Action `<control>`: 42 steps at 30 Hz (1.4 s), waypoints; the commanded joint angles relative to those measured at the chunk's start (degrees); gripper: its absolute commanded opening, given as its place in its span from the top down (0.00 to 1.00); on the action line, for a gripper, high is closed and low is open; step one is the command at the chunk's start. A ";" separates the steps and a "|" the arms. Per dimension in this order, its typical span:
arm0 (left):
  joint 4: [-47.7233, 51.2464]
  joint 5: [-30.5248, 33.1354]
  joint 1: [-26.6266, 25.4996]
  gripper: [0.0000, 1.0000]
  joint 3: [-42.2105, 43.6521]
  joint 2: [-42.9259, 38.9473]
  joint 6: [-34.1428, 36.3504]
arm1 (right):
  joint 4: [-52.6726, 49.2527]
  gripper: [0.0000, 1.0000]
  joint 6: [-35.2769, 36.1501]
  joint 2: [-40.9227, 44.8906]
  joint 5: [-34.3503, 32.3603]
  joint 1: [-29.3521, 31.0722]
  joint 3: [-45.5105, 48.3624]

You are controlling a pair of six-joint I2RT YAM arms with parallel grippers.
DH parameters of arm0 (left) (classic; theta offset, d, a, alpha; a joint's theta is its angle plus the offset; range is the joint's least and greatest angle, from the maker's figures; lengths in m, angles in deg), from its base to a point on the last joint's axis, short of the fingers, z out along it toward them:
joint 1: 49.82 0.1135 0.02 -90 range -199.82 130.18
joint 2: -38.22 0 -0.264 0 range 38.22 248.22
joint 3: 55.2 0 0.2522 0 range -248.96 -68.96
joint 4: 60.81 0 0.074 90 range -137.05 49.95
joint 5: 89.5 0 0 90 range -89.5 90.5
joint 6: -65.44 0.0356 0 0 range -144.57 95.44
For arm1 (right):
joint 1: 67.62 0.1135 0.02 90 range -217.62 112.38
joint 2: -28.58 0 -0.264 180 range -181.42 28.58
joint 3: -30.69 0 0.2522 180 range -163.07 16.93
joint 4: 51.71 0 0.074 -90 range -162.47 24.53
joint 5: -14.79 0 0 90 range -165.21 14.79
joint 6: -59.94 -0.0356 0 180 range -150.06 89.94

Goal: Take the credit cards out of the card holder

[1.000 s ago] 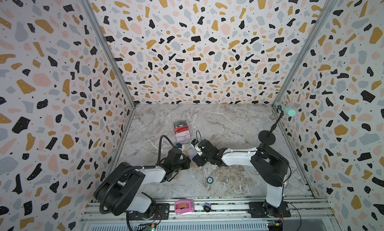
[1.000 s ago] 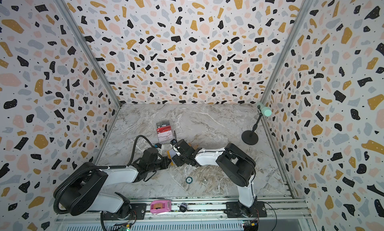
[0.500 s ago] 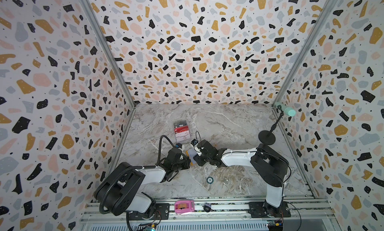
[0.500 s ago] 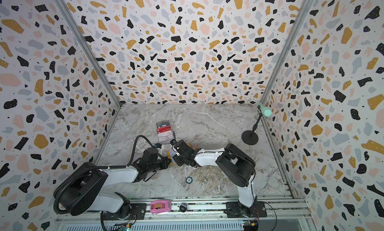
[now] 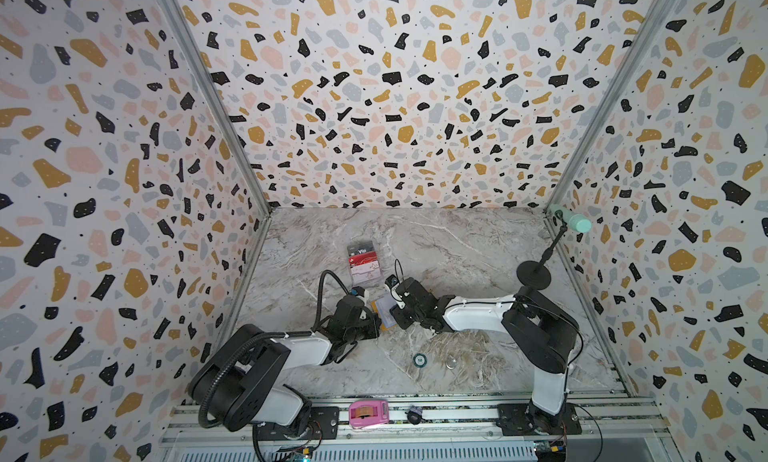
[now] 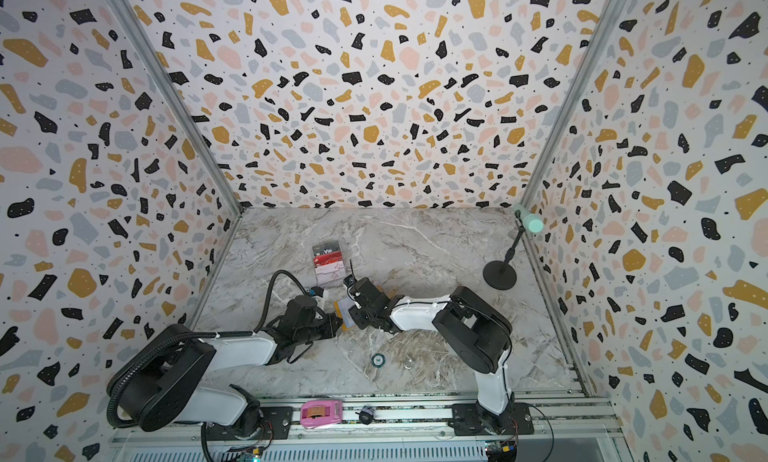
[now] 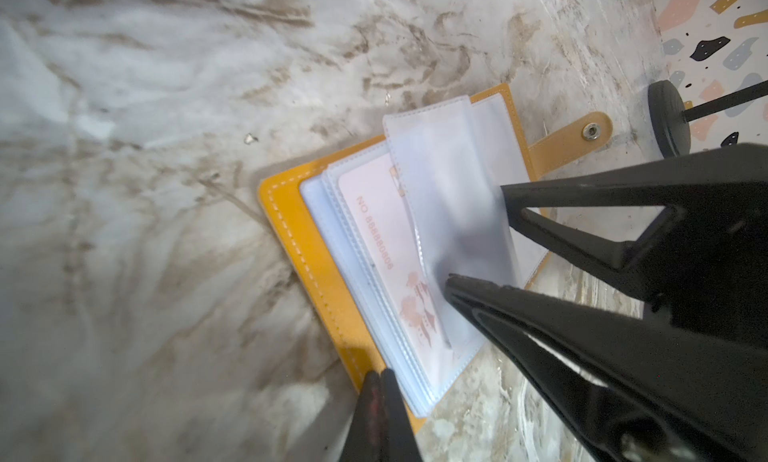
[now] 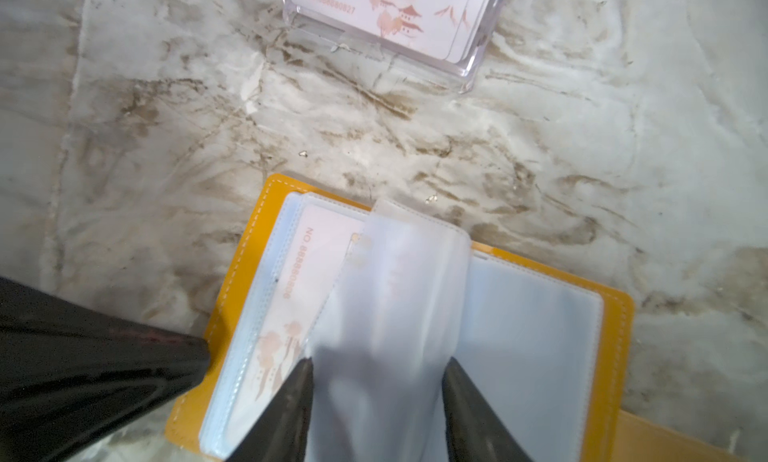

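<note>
The card holder (image 7: 291,231) is being pinned open on the bench (image 8: 415,127) by the closed left hand (image 7: 379,377) — a limp, slick sleeve (image 8: 395,293) is being straddled by the right hand (image 8: 378,362), jaws parted; the stiff, light card (image 8: 299,298) is probably best being pinched edgewise

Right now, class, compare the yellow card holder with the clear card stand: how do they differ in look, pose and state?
The card holder is opaque mustard yellow; the card stand is clear. The holder lies open beneath the tips of the left hand and right hand; the stand sits farther back, touched by neither. The holder shows one card; the stand shows several cards. Both hold a white card with pink print.
</note>
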State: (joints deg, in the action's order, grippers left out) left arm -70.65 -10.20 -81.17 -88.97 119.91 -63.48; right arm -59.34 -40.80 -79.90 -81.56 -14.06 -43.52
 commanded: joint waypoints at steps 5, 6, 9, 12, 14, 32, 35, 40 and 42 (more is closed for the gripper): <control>4.76 1.61 -0.37 1.00 0.43 0.84 1.30 | -4.16 0.54 -2.13 3.19 -4.79 -1.76 1.01; 4.87 1.65 -0.37 1.00 0.37 0.83 1.36 | -4.12 0.54 -2.41 3.45 -4.81 -2.03 1.27; 5.20 1.75 -0.37 1.00 0.26 0.84 1.56 | -3.96 0.57 -2.91 4.59 -4.81 -2.77 2.12; 5.27 1.75 -0.31 1.00 0.32 0.84 1.65 | -4.14 0.60 -3.56 5.42 -4.99 -3.36 2.63; 5.31 1.74 -0.33 1.00 0.41 0.81 1.69 | -4.39 0.62 -3.89 5.89 -5.49 -3.70 2.84; 6.30 2.58 -0.37 1.00 -0.02 0.34 2.21 | -10.55 0.64 -4.39 12.12 -12.02 -4.25 2.69; 6.37 2.99 -0.37 1.00 -0.03 0.14 2.43 | -13.53 0.64 -3.66 11.83 -11.71 -4.08 0.40; 6.54 2.87 -0.37 1.00 -0.12 -0.25 2.70 | -15.61 0.65 -1.91 11.37 -1.61 -4.24 -2.02; 6.74 3.04 -0.37 1.00 -0.03 -0.49 2.79 | -16.14 0.65 -1.91 10.47 5.52 -4.92 -3.27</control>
State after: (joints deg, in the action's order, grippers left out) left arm -69.29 -9.24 -81.39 -89.34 119.50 -61.84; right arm -72.32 -43.68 -70.11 -85.78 -18.45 -43.96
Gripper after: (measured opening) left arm 0.046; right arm 0.349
